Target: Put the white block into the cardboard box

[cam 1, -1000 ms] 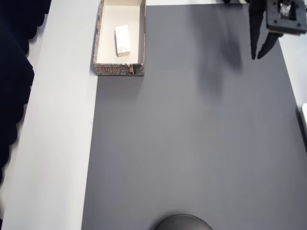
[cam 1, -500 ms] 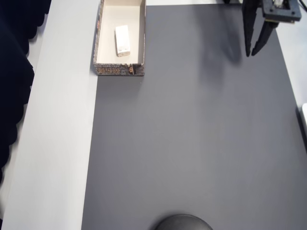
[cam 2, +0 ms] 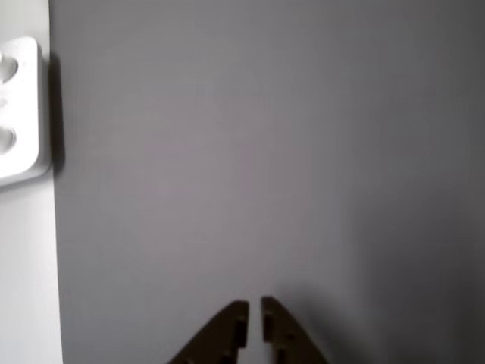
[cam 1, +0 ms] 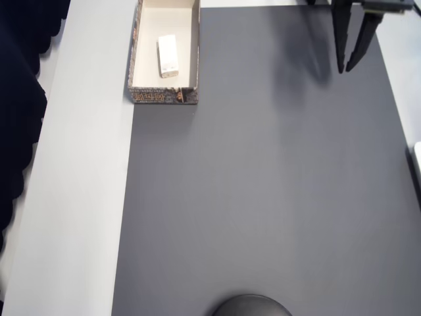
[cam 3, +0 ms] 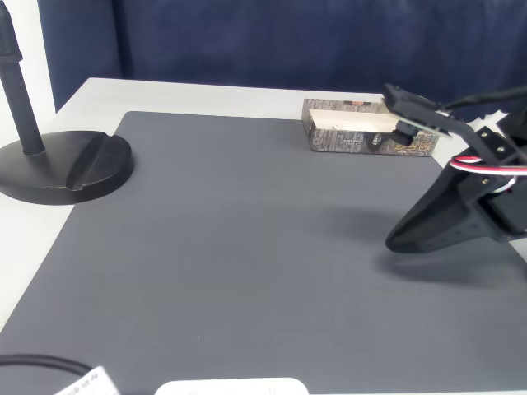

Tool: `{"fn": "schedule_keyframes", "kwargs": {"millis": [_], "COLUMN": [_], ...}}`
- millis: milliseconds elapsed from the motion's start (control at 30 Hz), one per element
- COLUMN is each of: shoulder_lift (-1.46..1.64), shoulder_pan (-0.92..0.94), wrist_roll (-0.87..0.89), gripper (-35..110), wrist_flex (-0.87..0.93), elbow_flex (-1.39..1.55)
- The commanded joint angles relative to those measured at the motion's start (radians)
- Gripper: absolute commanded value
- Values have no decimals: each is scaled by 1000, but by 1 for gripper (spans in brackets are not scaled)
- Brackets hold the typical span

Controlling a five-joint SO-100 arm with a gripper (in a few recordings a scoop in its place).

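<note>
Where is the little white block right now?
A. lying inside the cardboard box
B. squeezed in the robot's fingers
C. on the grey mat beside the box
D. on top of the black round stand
A: in the overhead view the white block lies on the cream floor inside the cardboard box, far from the gripper.

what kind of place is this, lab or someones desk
Probably a small robot test bench, though it could be a desk. A dark grey mat covers a white table, a black stand rises from a round base, and a dark blue curtain hangs behind.
</note>
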Motion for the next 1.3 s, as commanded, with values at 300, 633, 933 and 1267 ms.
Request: {"fn": "schedule_keyframes", "kwargs": {"millis": [300, 633, 933, 1267], "shoulder_lift": [229, 443, 457, 457], "shoulder_pan": [3, -2, -21, -20], "wrist_roll": [75, 109, 140, 225], "gripper": [-2, -2, -2, -2], "wrist_flex": [32, 196, 319, 342], "elbow_flex": [117, 176, 178, 178]}}
